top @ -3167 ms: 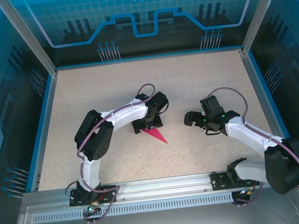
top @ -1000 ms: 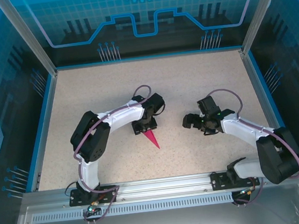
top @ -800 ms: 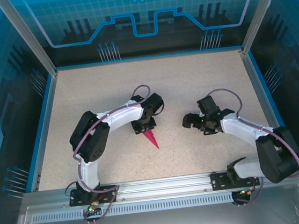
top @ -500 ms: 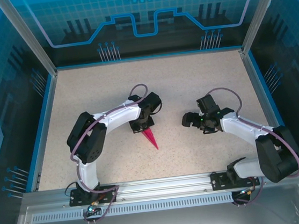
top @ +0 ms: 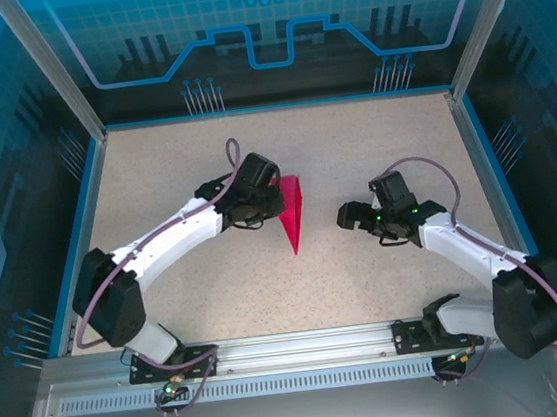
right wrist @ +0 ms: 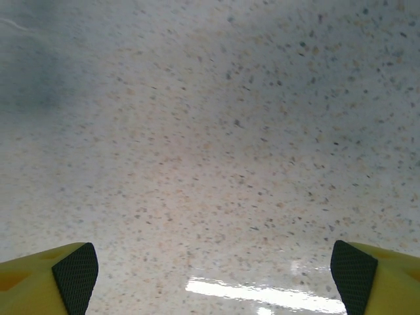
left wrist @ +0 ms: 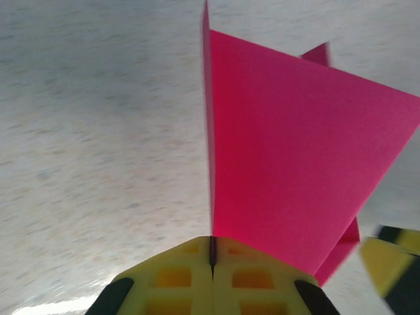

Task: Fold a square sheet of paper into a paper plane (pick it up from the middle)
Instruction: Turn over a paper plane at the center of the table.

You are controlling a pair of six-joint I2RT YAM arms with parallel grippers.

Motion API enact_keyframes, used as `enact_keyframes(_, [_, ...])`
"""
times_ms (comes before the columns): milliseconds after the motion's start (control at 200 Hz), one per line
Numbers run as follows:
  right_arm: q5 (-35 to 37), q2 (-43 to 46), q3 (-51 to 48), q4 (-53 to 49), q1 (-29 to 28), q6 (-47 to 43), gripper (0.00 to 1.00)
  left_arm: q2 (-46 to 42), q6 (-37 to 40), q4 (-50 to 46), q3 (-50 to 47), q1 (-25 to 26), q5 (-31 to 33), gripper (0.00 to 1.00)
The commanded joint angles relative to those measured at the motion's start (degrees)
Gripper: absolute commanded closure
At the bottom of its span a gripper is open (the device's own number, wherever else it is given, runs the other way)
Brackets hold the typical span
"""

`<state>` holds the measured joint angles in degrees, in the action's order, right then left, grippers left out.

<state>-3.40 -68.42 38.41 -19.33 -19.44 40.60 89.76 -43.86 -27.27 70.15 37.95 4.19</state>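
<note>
- The left arm (top: 163,257) and the right arm (top: 475,252) rise from the near edge of the speckled surface (top: 372,147) and reach toward its middle.
- The left end effector (top: 269,197) is clamped on the paper plane (top: 293,217). In the left wrist view, its yellow fingers (left wrist: 174,275) are pressed together with the pink fold pinched in the seam between them (left wrist: 211,252).
- From above, the paper plane is a narrow magenta dart near the centre of the surface. Its point faces the near edge and its wide end faces the far side.
- It is held at the wide end, on its left side. From the left wrist, the paper (left wrist: 289,164) spreads out from the fingers as a broad pink wing with a sharp crease along its left edge.
- Whether its tip touches the surface I cannot tell.
- The right end effector (top: 352,218) is to the right of the plane, apart from it. Its fingers (right wrist: 75,269) are spread wide, with bare speckled surface (right wrist: 230,131) between them.
</note>
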Motion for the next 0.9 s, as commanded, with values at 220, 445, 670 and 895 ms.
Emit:
enact_keyframes(220, [-5.8, 4.0, 1.4, 4.4, -2.5, -2.0, 0.12, 8.1, -6.0, 35.2, -12.2, -1.3, -22.0, 1.00])
enact_keyframes(445, [-4.0, -0.5, 3.7, 6.2, -9.6, -0.9, 0.34, 12.4, -9.1, 43.9, -17.5, -1.6, -23.0, 1.00])
enact_keyframes(670, [-2.8, -8.6, 5.6, 8.3, -14.0, 1.8, 0.40, 14.1, -11.3, 47.1, -21.9, -1.5, -21.9, 1.00])
enact_keyframes(895, [-1.2, -12.9, 8.0, 8.0, -17.0, 2.0, 0.41, 15.0, -11.2, 46.9, -22.8, -1.7, -21.4, 1.00])
